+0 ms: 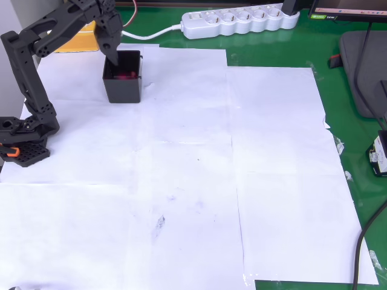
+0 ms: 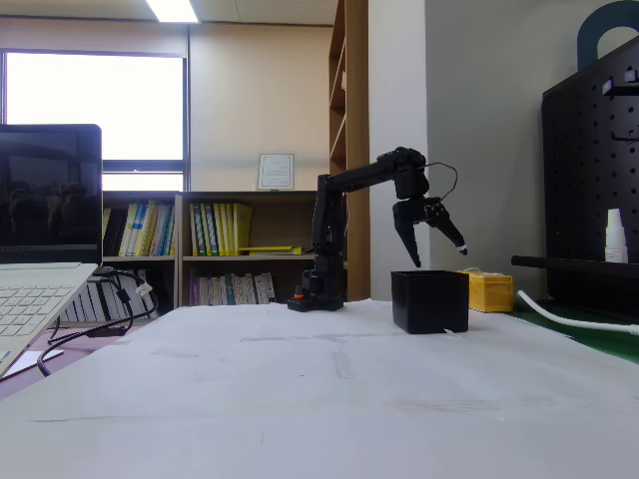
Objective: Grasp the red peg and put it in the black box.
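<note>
The black box (image 1: pixel 123 87) stands at the back left of the white paper, and in the fixed view the black box (image 2: pixel 429 301) is right of centre. Inside it lies the red peg (image 1: pixel 127 74), a small dark-red bit on the box floor. My gripper (image 1: pixel 112 53) hangs over the box's left rim in the overhead view. Seen from the side, my gripper (image 2: pixel 439 254) is just above the box's opening. It is open, its jaws are spread, and nothing is between them.
A yellow block (image 1: pixel 75 42) lies behind the box, near the arm. The robot base (image 1: pixel 24 148) sits at the paper's left edge. A white power strip (image 1: pixel 239 21) lies along the back, and a laptop (image 2: pixel 40 249) is at the left of the fixed view.
</note>
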You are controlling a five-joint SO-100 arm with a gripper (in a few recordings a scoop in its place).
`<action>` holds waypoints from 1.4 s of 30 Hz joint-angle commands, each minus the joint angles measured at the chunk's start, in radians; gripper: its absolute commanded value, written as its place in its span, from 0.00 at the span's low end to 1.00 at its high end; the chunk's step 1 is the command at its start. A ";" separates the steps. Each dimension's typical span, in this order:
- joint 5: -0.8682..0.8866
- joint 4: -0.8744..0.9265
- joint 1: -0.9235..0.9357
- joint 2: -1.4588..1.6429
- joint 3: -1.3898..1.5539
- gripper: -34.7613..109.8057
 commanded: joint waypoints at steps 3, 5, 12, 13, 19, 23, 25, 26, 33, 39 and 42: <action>0.005 0.018 -0.008 -0.081 0.021 0.47; 0.037 0.008 0.008 -0.086 0.035 0.24; 0.023 0.006 0.052 -0.098 0.051 0.24; 0.014 0.006 0.060 -0.098 0.051 0.24; -0.071 -0.041 0.175 -0.245 -0.081 0.24; -0.202 -0.135 0.308 -0.451 -0.293 0.24; -0.285 -0.186 0.391 -0.561 -0.407 0.24; -0.327 -0.206 0.436 -0.606 -0.451 0.24; -0.532 -0.561 0.638 -0.960 -0.968 0.24; -0.586 -0.632 0.699 -1.051 -1.175 0.24; -0.632 -0.704 0.732 -1.173 -1.353 0.24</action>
